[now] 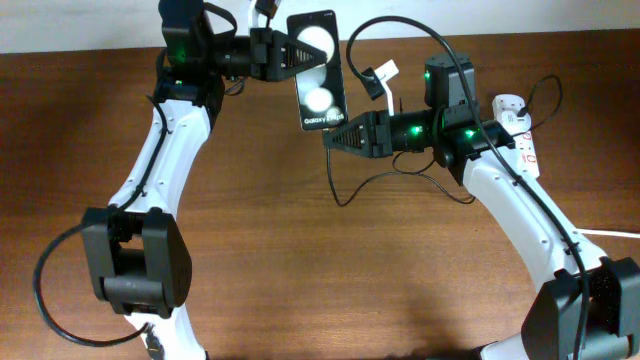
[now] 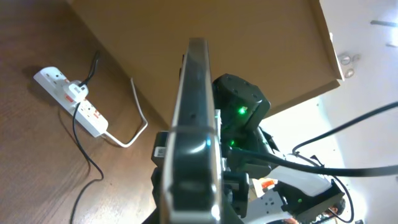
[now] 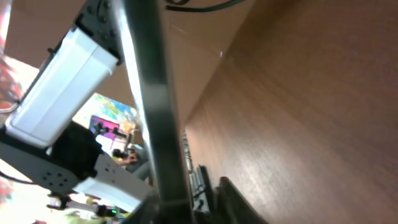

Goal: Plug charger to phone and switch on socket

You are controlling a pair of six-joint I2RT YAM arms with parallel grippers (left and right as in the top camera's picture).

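Observation:
My left gripper [image 1: 290, 55] is shut on the phone [image 1: 320, 70] and holds it above the table at the back, its glossy face up and the lettered end toward me. In the left wrist view the phone [image 2: 196, 118] stands edge-on between the fingers [image 2: 196, 208]. My right gripper [image 1: 332, 138] is at the phone's lettered end, opening around the tip of the charger [image 1: 345, 195], whose thin black cable hangs down and loops over the table. The right wrist view shows the phone's edge [image 3: 149, 93] right beside the fingers [image 3: 211, 199]. The socket [image 1: 515, 120] lies at the right, a white plug in it.
The socket [image 2: 71, 99] with its thick white cord [image 2: 134, 124] lies near the table's far edge. A white bracket holds the small camera on the right gripper. The white cord [image 1: 610, 232] runs off the right side.

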